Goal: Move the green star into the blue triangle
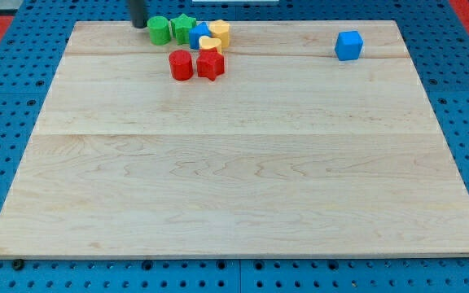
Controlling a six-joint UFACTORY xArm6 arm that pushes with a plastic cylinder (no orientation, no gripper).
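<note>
The green star (185, 26) sits near the view's top, left of centre, on the wooden board (234, 163). The blue triangle (198, 35) lies just to its right, touching it and partly hidden by yellow blocks. A green cylinder (159, 30) stands against the star's left side. My tip (138, 24) is at the board's top edge, just left of the green cylinder, close to it.
A yellow block (219, 32) and a yellow heart (210, 45) crowd the blue triangle's right side. A red cylinder (181, 65) and a red star (210, 64) sit just below the cluster. A blue cube (348, 45) stands alone at the top right.
</note>
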